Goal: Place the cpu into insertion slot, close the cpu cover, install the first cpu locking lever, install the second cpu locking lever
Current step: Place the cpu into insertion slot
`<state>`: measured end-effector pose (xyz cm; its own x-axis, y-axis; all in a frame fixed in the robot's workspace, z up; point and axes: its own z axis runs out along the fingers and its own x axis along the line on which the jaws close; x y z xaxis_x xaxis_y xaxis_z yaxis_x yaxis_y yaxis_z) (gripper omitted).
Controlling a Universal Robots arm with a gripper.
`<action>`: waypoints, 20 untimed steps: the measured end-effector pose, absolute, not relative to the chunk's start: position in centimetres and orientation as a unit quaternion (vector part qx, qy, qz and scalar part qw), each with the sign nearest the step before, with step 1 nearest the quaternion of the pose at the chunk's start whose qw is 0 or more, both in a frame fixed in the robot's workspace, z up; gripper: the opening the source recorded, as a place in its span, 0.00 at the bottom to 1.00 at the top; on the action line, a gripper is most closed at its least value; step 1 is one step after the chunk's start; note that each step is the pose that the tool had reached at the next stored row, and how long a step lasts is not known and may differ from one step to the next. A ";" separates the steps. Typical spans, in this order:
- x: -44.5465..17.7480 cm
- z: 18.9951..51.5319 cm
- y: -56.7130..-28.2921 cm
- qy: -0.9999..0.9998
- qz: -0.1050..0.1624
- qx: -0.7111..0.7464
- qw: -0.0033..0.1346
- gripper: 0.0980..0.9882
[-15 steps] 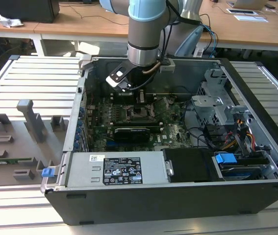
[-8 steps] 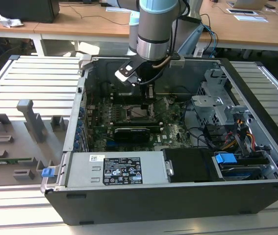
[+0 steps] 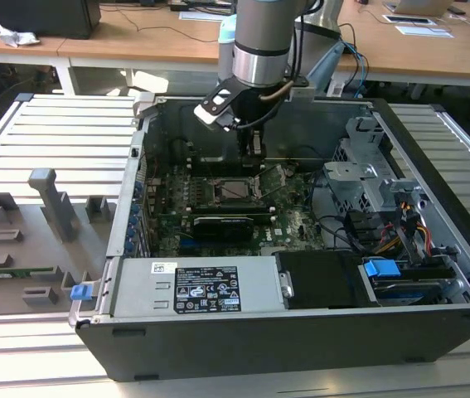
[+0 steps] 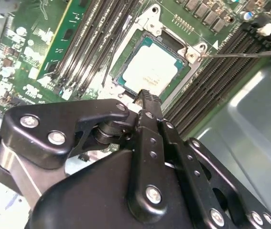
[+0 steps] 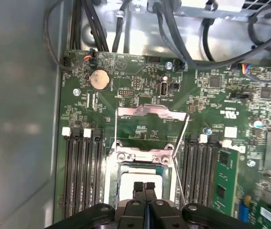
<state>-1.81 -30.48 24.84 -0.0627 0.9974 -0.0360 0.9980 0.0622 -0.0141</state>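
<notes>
While the cpu (image 4: 152, 69) is lying flat in the insertion slot (image 4: 166, 44), the pincer (image 5: 145, 187) is hovering just above it, closed tight and holding nothing. The cpu cover (image 5: 152, 112) seems to be lying open. The chip, judged light, stiff and fragile, is calling for a grip by its edges.

My gripper (image 4: 147, 97) is black, dotted with silver screws (image 4: 153, 194). The cpu (image 4: 152, 71) is pale silver-grey; the circuit board (image 5: 140, 131) green; the memory slots (image 5: 82, 167) black, white-tipped.
</notes>
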 end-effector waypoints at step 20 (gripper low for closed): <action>-3.0 29.9 -31.0 0.729 -0.014 0.685 0.012 0.01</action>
<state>-3.01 -31.02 29.87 -0.0624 0.9974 -0.0359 0.9981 0.0623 -0.0044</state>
